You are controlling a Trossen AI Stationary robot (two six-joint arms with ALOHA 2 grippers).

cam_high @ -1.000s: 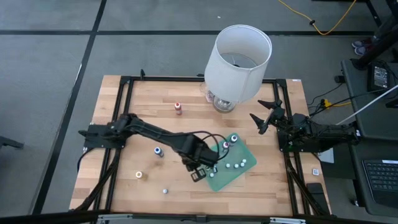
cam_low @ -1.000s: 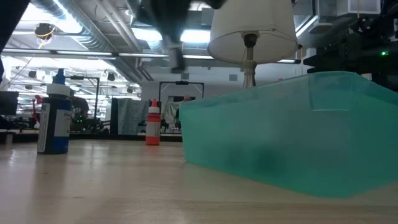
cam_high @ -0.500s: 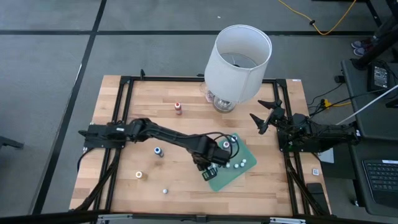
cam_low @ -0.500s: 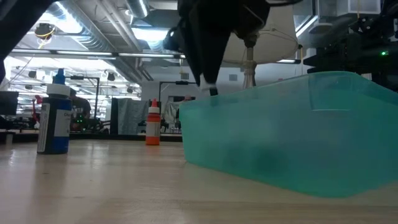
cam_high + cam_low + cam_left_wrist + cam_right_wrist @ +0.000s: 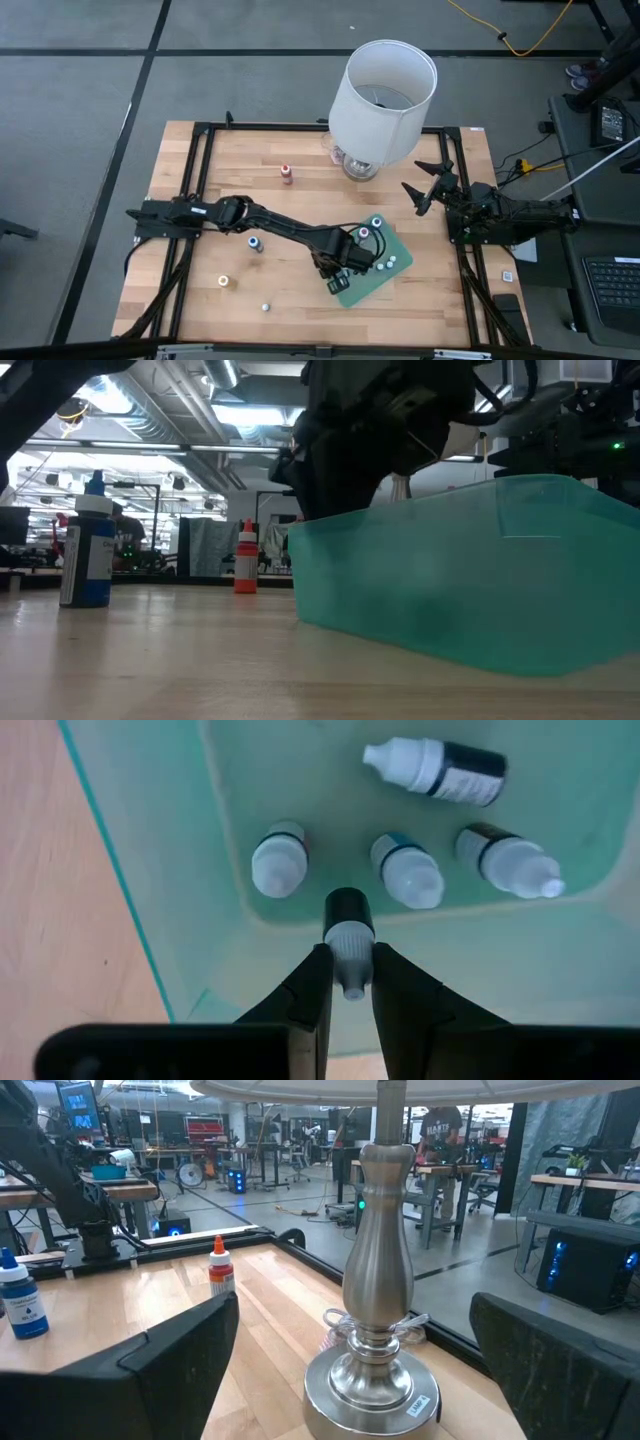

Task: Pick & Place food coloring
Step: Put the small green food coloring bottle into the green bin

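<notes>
Left claw (image 5: 350, 982) reaching out over the green tray (image 5: 352, 287) near the front of the desk (image 5: 300, 200), fingers pinched tight on one small dark bottle with a white cap (image 5: 349, 938), held just above the tray's inside. Several more bottles already in the tray, among them three standing in a row (image 5: 408, 870), a fourth lying on its side (image 5: 436, 769) behind them. Elsewhere on the desk, well apart from the tray: a blue-topped bottle (image 5: 255, 243), a red-topped bottle (image 5: 287, 174) near the lamp (image 5: 385, 95), a yellow-topped bottle (image 5: 224, 282) and a small pale one (image 5: 265, 307) near the front edge. Right claw (image 5: 428, 187) parked at the right edge beside the lamp base, fingers spread wide, gripping nothing.
</notes>
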